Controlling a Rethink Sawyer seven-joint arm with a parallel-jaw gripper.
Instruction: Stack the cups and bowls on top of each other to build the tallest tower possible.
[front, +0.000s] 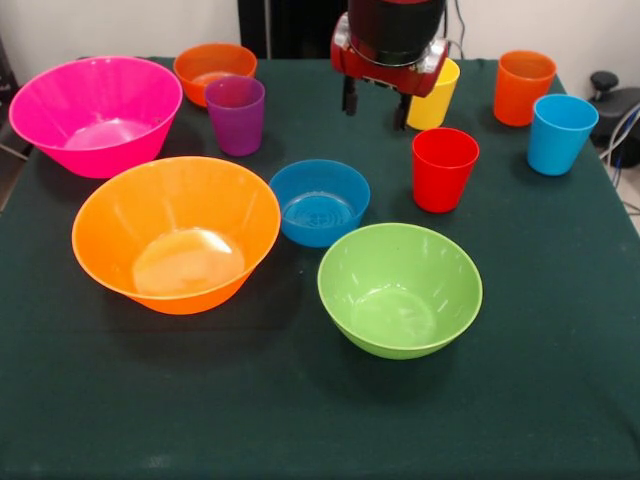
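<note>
Dark green tablecloth (560, 400) covering the whole tabletop, pale wall (120, 25) behind its far edge, dark panel (290, 25) at centre back, black stand (615, 100) and cables (622, 140) off the right edge

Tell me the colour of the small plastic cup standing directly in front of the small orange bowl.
Purple: the small purple plastic cup, seen best in the front view.

Five cups (445, 168) and five bowls (176, 233) stand upright, separate, unstacked.
</note>
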